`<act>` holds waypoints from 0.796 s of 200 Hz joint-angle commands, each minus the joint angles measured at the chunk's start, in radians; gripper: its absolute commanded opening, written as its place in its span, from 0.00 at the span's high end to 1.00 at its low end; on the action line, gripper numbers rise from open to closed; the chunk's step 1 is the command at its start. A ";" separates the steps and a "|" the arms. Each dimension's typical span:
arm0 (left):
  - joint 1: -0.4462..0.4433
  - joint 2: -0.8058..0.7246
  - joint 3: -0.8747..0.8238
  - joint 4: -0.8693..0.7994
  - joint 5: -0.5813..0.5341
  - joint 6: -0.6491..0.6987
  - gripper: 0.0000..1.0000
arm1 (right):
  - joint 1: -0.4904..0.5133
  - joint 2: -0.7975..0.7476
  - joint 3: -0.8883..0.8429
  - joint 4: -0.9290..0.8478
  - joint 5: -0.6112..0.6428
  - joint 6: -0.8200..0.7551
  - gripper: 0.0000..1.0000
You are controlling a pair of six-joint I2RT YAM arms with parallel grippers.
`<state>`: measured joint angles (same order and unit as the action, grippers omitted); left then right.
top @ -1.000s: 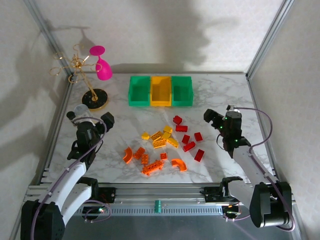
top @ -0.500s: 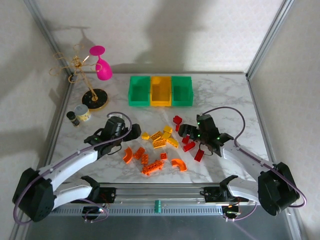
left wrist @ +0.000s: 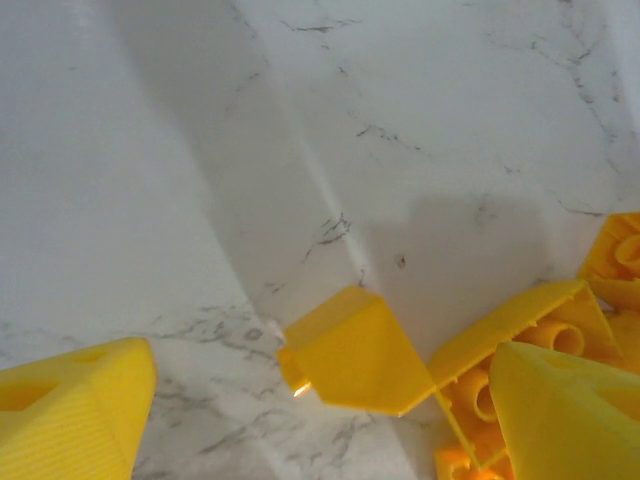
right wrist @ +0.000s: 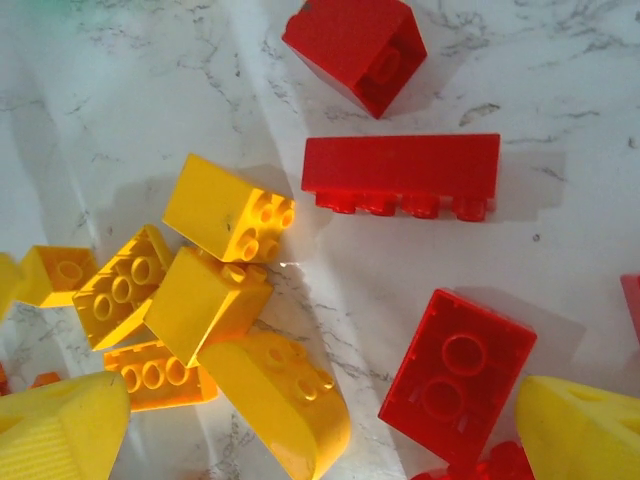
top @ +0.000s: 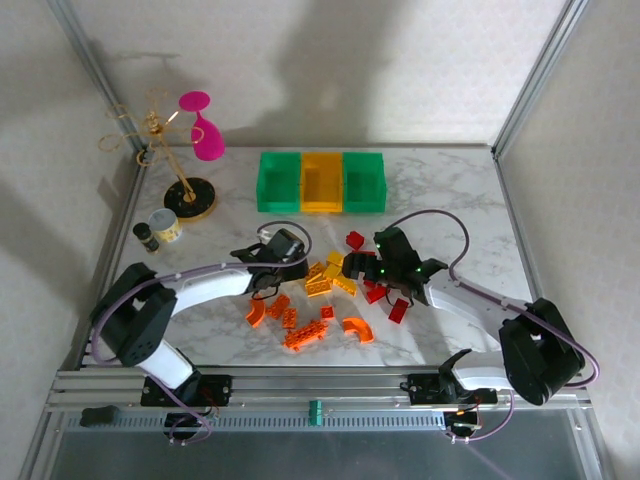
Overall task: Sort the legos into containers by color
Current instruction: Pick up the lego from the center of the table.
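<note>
Twenty or so legos (top: 330,290) lie in a loose heap at the middle of the marble table (top: 450,200), yellow ones at the far side, red ones to the right, orange ones nearest the arm bases. Well apart from them, three containers (top: 322,205) stand side by side along the far part of the table: green, yellow-orange, green.

Over the heap's left end hangs the left gripper (top: 293,266). Its wrist view shows its yellow fingers (left wrist: 70,415) spread wide, with a yellow sloped brick (left wrist: 350,350) lying on the marble between them, touched by neither.

Over the boundary of yellow and red sits the right gripper (top: 352,266), jaws likewise wide apart. Between its fingers (right wrist: 585,430) lie a curved yellow brick (right wrist: 280,400) and a square red brick (right wrist: 458,372); a long red brick (right wrist: 400,165) lies beyond them.

At the far left corner stands a gold rack (top: 180,190) with a pink glass (top: 205,135) hanging from it, and a small round cup (top: 165,225) beside its base.
</note>
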<state>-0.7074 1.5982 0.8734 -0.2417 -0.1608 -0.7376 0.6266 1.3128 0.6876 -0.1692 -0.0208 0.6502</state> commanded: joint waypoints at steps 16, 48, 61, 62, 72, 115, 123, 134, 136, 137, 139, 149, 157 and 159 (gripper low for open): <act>-0.022 0.103 0.075 -0.060 -0.106 -0.041 0.19 | 0.007 0.029 0.039 -0.003 0.005 -0.028 0.01; -0.029 0.147 0.088 -0.067 -0.128 -0.060 0.26 | 0.008 0.044 0.044 -0.003 0.002 -0.044 0.01; -0.030 0.158 0.088 -0.070 -0.129 -0.061 0.30 | 0.008 0.050 0.047 -0.003 0.000 -0.047 0.01; -0.031 0.158 0.088 -0.070 -0.129 -0.061 0.31 | 0.008 0.051 0.047 -0.003 0.000 -0.048 0.01; -0.032 0.164 0.086 -0.067 -0.131 -0.065 0.34 | 0.008 0.055 0.050 -0.002 -0.005 -0.052 0.01; -0.031 0.176 0.090 -0.058 -0.131 -0.064 0.48 | 0.007 0.056 0.064 -0.010 -0.010 -0.060 0.01; -0.032 0.174 0.091 -0.056 -0.129 -0.062 0.51 | 0.007 0.054 0.067 -0.008 -0.014 -0.061 0.01; -0.032 0.168 0.093 -0.054 -0.129 -0.057 0.55 | 0.008 0.053 0.067 -0.007 -0.015 -0.061 0.01; -0.032 0.166 0.093 -0.053 -0.130 -0.057 0.56 | 0.008 0.053 0.068 -0.005 -0.015 -0.061 0.01; -0.032 0.166 0.093 -0.054 -0.130 -0.056 0.56 | 0.008 0.052 0.068 -0.004 -0.015 -0.061 0.01; -0.032 0.165 0.093 -0.053 -0.131 -0.056 0.57 | 0.008 0.052 0.069 -0.005 -0.016 -0.061 0.01; -0.031 0.155 0.096 -0.053 -0.134 -0.050 0.62 | 0.008 0.051 0.071 -0.006 -0.017 -0.063 0.01; -0.032 0.146 0.098 -0.054 -0.137 -0.044 0.63 | 0.008 0.052 0.075 -0.006 -0.017 -0.064 0.01; -0.032 0.145 0.100 -0.057 -0.140 -0.043 0.63 | 0.007 0.051 0.076 -0.006 -0.016 -0.064 0.01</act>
<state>-0.7319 1.7561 0.9413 -0.2737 -0.2604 -0.7891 0.6266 1.3636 0.7296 -0.1692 -0.0284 0.6056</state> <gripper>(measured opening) 0.386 0.988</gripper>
